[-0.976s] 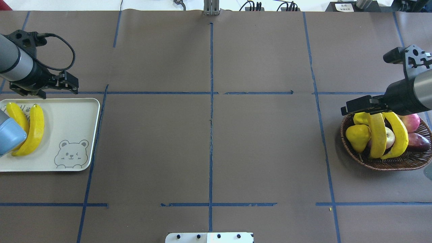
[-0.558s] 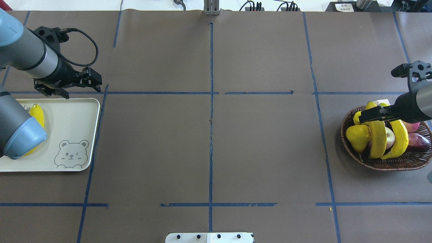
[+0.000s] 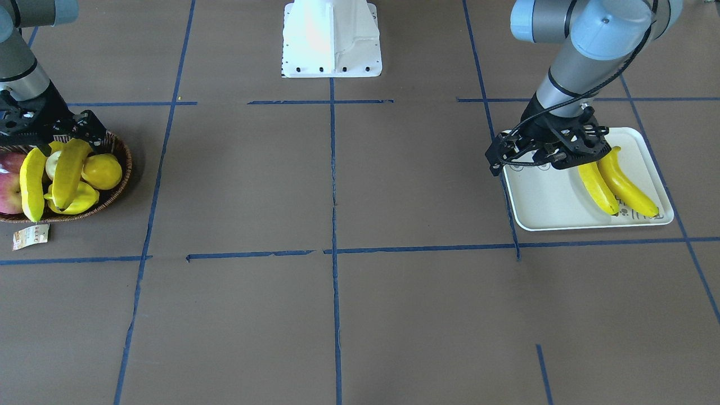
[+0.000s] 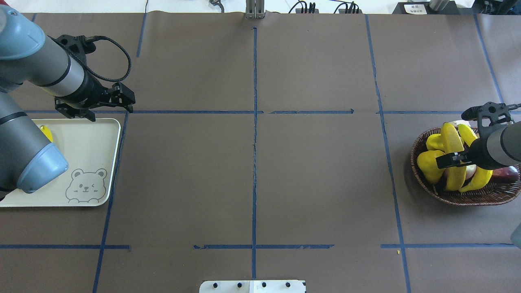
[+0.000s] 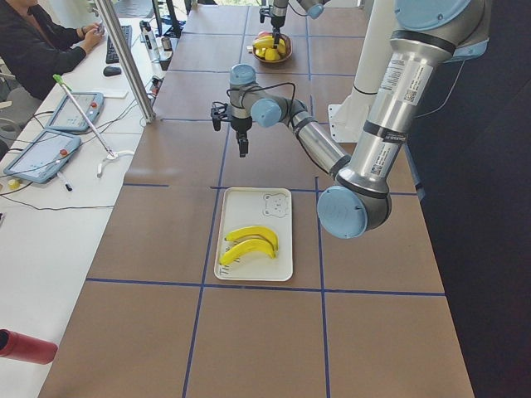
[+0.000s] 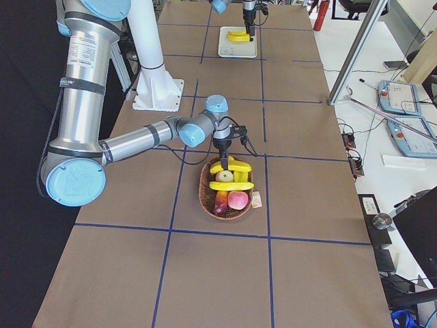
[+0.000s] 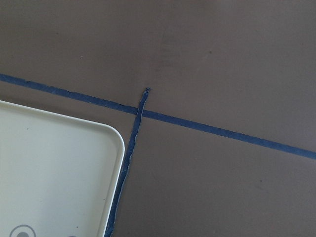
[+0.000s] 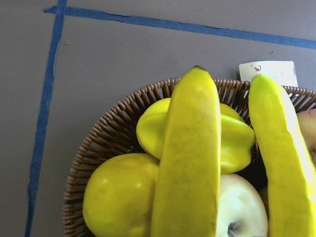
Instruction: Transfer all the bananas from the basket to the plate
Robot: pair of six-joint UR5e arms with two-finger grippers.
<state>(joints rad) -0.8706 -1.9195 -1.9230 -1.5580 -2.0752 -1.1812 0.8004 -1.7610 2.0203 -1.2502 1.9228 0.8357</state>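
Two bananas (image 3: 596, 188) (image 3: 627, 183) lie side by side on the cream plate (image 3: 545, 208). In the overhead view my left arm hides them except a sliver (image 4: 46, 132). My left gripper (image 4: 127, 99) is open and empty, just beyond the plate's (image 4: 89, 138) far right corner. Two more bananas (image 4: 456, 179) (image 4: 482, 175) lie across the fruit in the wicker basket (image 4: 468, 197). My right gripper (image 4: 441, 161) hangs open low over the left banana (image 8: 190, 163), close above it. The other banana (image 8: 281, 143) lies beside it.
The basket also holds a yellow starfruit (image 8: 237, 143), a round yellow fruit (image 8: 118, 197), apples (image 3: 8, 194) and a dark purple fruit (image 4: 506, 173). Its paper tag (image 3: 31, 236) lies on the table. Blue tape lines cross the brown table. The robot base (image 3: 332, 39) stands at mid-table.
My left gripper has moved right, away from over the plate, leaving both bananas there. My right gripper has swung in over the basket and down to the left banana.
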